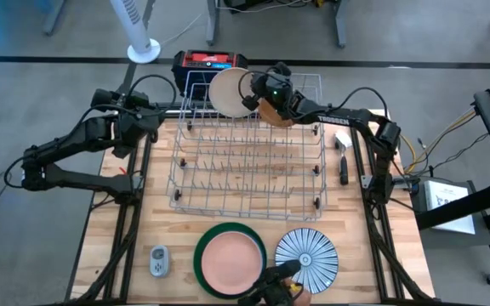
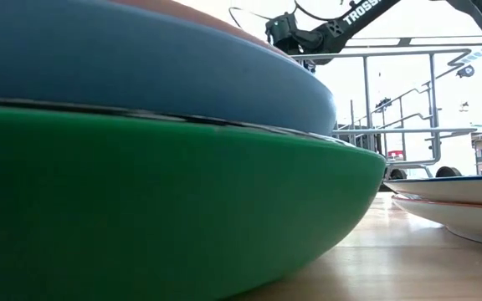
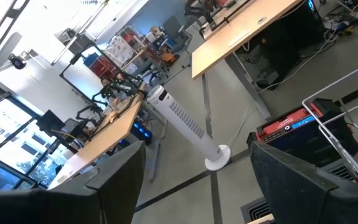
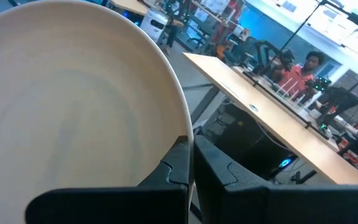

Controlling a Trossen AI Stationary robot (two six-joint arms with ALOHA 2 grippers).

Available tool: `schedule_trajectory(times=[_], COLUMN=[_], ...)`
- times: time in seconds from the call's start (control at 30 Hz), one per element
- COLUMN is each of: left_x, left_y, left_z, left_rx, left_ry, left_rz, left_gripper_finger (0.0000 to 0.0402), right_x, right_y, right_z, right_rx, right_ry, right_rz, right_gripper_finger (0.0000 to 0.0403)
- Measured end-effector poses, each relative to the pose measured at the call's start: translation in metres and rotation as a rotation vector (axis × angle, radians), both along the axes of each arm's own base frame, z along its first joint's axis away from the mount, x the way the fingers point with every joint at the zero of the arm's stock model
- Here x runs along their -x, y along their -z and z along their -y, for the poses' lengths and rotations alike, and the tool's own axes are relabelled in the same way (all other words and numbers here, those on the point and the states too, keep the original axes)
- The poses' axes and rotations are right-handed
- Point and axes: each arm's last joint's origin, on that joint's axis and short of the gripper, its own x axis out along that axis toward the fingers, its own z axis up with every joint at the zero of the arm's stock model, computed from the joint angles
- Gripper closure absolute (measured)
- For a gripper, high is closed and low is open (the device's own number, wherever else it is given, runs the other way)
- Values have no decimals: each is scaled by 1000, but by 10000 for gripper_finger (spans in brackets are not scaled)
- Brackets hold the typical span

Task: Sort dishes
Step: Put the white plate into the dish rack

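My right gripper [image 1: 256, 92] is over the far end of the silver wire rack [image 1: 249, 161], shut on a cream plate [image 1: 226, 91] that stands nearly on edge. A tan-brown dish [image 1: 276, 111] shows right beside that gripper. A pink plate lies in a large green one [image 1: 230, 259] near the table's near edge, with a blue rim between them in the low view [image 2: 141, 75]. A blue-white striped plate [image 1: 306, 255] lies to their right. My left gripper [image 3: 194, 186] is open and empty at the rack's far left corner [image 1: 154, 121]. My right gripper pinches the cream plate's rim [image 4: 186, 134] between its two fingers [image 4: 174, 167], one finger on the plate's hollow face and one behind it. In the high view the fingers come level from the table's right side. The plate stands on edge; whether its lower rim touches the rack, I cannot tell.
A small grey gadget [image 1: 158, 261] lies left of the green plate. A dark tool [image 1: 344, 167] and a white piece [image 1: 343, 140] lie right of the rack. A red-and-black box [image 1: 204, 61] stands beyond the rack's far end.
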Motion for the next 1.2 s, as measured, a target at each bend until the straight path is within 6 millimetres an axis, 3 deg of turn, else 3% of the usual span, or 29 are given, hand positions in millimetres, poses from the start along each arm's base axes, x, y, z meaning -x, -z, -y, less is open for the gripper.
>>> schedule_trajectory(times=[0.4,1.2], left_x=[0,0], left_y=[0,0], left_z=[0,0], left_rx=[0,0], left_ry=[0,0], left_rz=[0,0], left_gripper_finger=[122,122], right_x=[-1,-4], right_y=[1,0], right_z=[-1,-3], right_rx=[-9,6], right_ry=[-53,-89], right_rz=[1,0], right_gripper_finger=[398,301])
